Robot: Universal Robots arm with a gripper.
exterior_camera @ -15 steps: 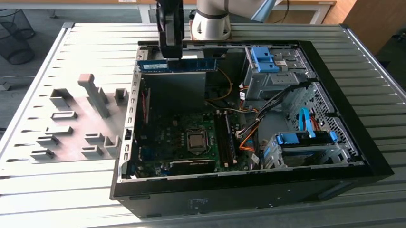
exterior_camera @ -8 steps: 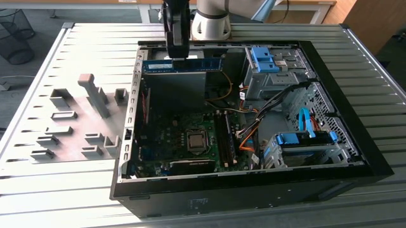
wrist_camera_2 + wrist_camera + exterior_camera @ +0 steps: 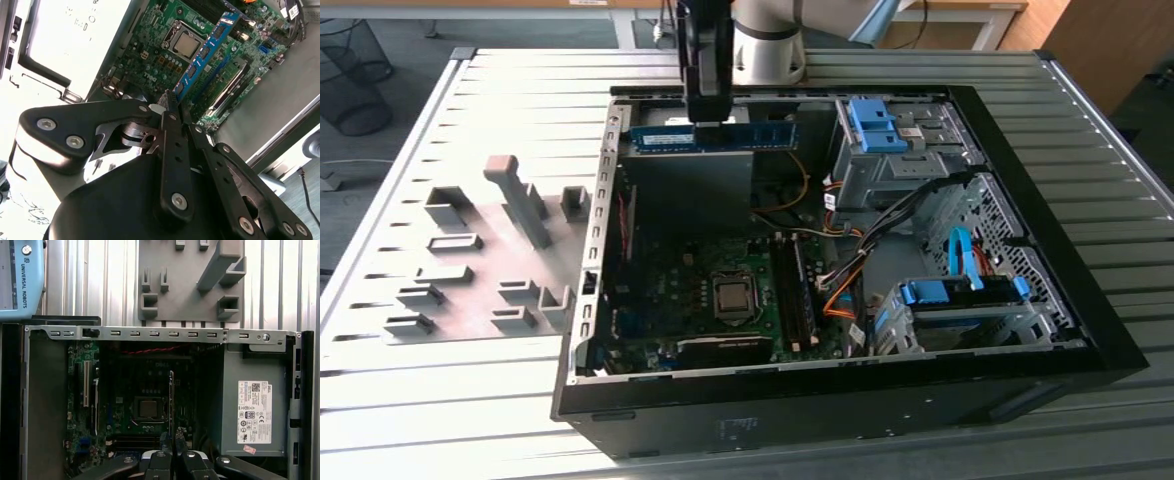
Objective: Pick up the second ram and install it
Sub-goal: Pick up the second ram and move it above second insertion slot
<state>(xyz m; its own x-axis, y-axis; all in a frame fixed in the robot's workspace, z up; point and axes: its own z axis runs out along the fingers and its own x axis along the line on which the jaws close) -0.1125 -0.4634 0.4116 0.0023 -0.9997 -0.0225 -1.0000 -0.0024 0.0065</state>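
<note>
Case [image 3: 854,425]: open, beneath the gripper [image 3: 708,124]
Motherboard [image 3: 667,290]: inside the case, below the gripper
Holder plate [image 3: 474,270]: grey, on slatted table [image 3: 454,400], well apart from the gripper

The gripper [image 3: 708,120] hangs over the far end of the open computer case [image 3: 854,410]. The second ram [image 3: 767,135] sits level beneath it. The jaws seem clamped on the stick's top edge, though they are dark against the case. Lower down lies the motherboard [image 3: 670,282] with its CPU socket [image 3: 734,297]. On the exterior view's left, a grey holder plate [image 3: 474,300] rests on the slatted metal worktop [image 3: 520,90].
</note>
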